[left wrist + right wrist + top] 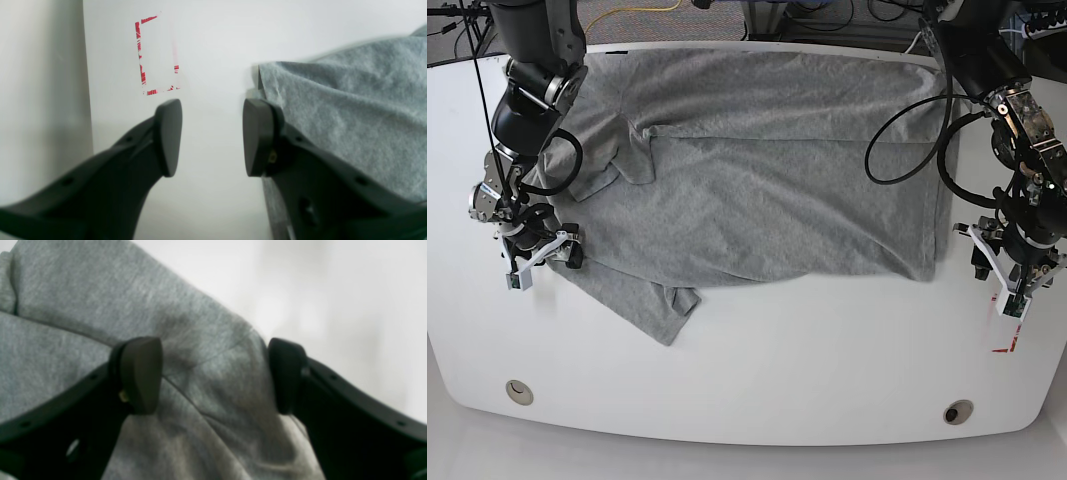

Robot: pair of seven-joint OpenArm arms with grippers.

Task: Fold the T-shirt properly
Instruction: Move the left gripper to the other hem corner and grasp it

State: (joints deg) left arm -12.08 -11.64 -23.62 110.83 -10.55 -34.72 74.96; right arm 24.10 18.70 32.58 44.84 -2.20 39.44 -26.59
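Observation:
The grey T-shirt [757,180] lies spread on the white table [807,350], its upper part folded down and one sleeve [632,300] sticking out at the lower left. My right gripper [543,260] is at that sleeve's left edge. In the right wrist view it [213,376] stands open, with grey fabric [206,396] showing beneath and between the fingers. My left gripper [1004,283] hovers just right of the shirt's right edge. In the left wrist view it [213,138] is open over bare table, one fingertip [258,136] beside the shirt's corner [350,116].
Red tape marks [156,53] are stuck on the table beyond the left gripper, seen again in the base view [1005,345]. Two round holes [519,392] [957,411] sit near the table's front edge. Cables [907,130] hang over the shirt's right side.

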